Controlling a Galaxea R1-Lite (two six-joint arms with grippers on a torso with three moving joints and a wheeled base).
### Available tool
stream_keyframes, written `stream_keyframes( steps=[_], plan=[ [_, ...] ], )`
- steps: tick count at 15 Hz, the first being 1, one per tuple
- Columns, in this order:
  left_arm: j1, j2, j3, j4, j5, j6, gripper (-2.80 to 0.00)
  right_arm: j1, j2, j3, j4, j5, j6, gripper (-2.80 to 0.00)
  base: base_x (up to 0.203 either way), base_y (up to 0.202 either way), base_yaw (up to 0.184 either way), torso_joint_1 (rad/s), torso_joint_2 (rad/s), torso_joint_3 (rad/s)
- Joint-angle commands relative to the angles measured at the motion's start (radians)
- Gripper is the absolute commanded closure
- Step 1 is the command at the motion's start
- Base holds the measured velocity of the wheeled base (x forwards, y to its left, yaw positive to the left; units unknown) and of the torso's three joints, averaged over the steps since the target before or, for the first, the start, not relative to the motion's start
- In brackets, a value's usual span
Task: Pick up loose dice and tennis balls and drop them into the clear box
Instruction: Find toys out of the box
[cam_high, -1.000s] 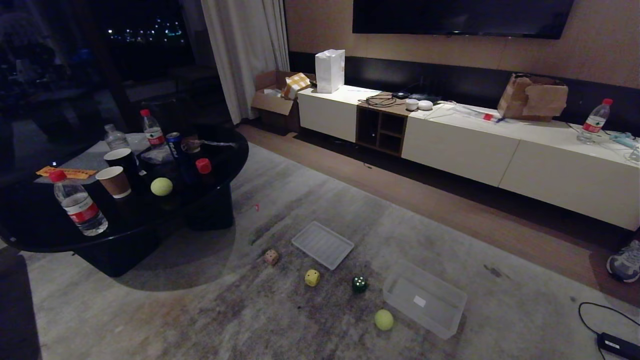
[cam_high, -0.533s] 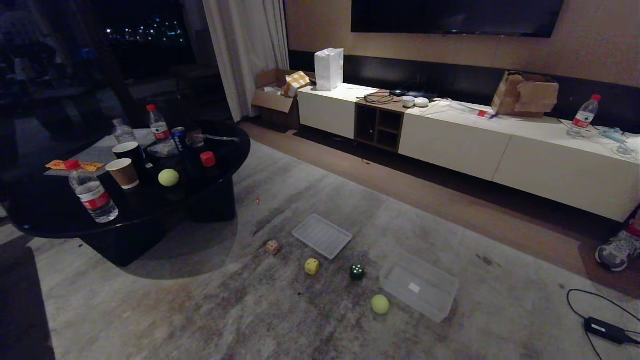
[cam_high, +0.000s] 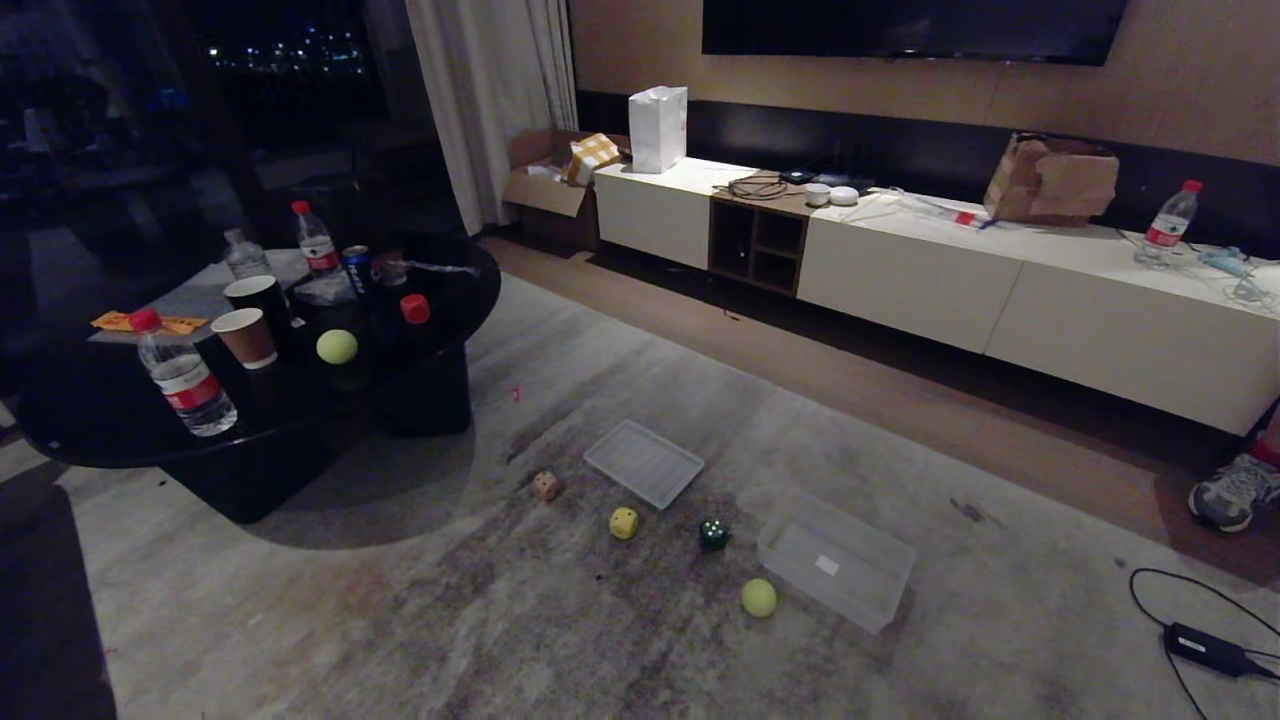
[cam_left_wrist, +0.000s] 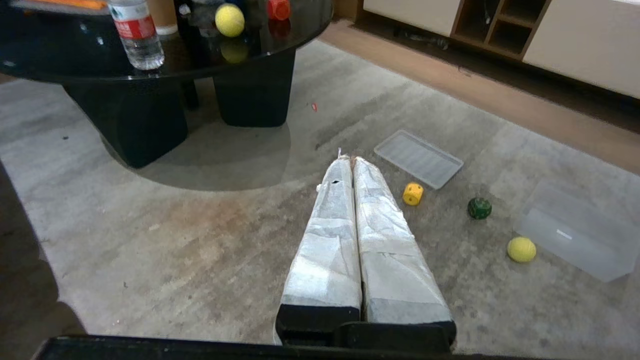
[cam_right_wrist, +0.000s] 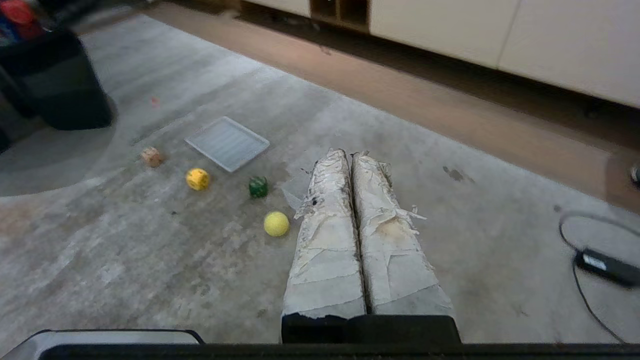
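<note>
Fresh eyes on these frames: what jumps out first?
Bright toys scattered on the grey rug: a yellow die, a dark green die and a tennis ball beside the empty clear box. A second tennis ball sits among bottles on the black table.

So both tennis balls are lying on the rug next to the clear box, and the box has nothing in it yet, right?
Not quite: only one tennis ball lies on the rug beside the clear box. The other tennis ball sits on the black table, as the head view shows. The box is indeed empty.
</note>
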Motion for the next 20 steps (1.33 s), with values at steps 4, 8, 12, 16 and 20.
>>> stream_keyframes(
  steps=[4, 8, 12, 16, 20],
  plan=[
    [0.0, 0.002, 0.002, 0.0, 0.0, 0.001, 0.0, 0.0, 0.001, 0.011, 0.0, 0.001, -0.001, 0.0, 0.0, 0.0, 0.0, 0.002, 0.0, -0.187],
    [0.0, 0.002, 0.002, 0.0, -0.002, 0.012, 0.0, 0.0, 0.001, 0.011, 0.0, 0.001, 0.0, 0.0, 0.0, 0.0, 0.0, 0.003, 0.0, -0.198],
    [0.0, 0.002, 0.002, 0.0, -0.002, 0.012, 0.0, 0.0, 0.001, 0.011, 0.0, 0.001, 0.0, 0.0, 0.0, 0.0, 0.0, 0.003, 0.0, -0.194],
    [0.0, 0.002, 0.002, 0.0, -0.002, 0.012, 0.0, 0.0, 0.001, 0.011, 0.0, 0.001, -0.001, 0.0, 0.0, 0.0, 0.0, 0.003, 0.0, -0.197],
    [0.0, 0.002, 0.002, 0.0, -0.002, 0.014, 0.0, 0.0, 0.001, 0.011, 0.0, 0.001, 0.0, 0.0, 0.0, 0.0, 0.0, 0.002, 0.0, -0.193]
  ],
)
